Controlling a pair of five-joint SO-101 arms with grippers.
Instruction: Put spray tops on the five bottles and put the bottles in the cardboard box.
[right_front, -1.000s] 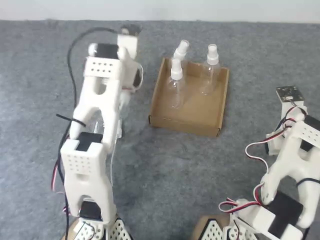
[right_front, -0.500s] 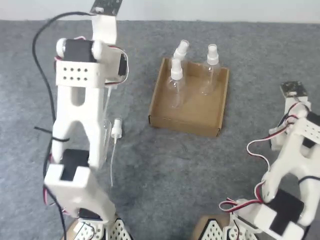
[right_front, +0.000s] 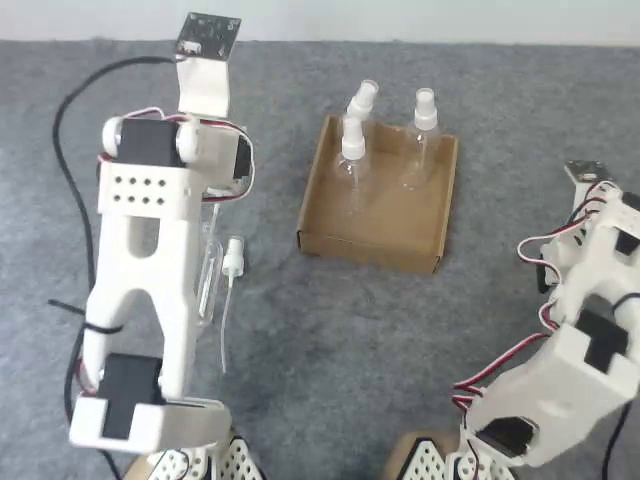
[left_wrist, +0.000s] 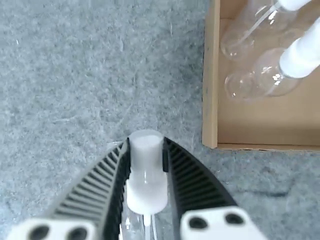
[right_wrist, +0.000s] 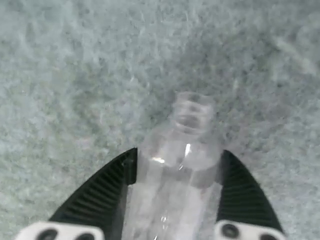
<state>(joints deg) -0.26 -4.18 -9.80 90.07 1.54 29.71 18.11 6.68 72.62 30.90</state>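
A spray top (left_wrist: 146, 172) is pinched in the left gripper (left_wrist: 145, 147), a capless bottle (right_wrist: 192, 117) is clamped in the right gripper (right_wrist: 177, 157) (three capped bottles (right_front: 352, 165) are parked in the box (right_front: 365, 250)).

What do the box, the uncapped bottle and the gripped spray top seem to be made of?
Box: brown cardboard, matt, with raw cut edges. Uncapped bottle: probably clear plastic, glossy; the carpet shows through it. Gripped spray top: white opaque plastic, it seems, smooth with a soft sheen.
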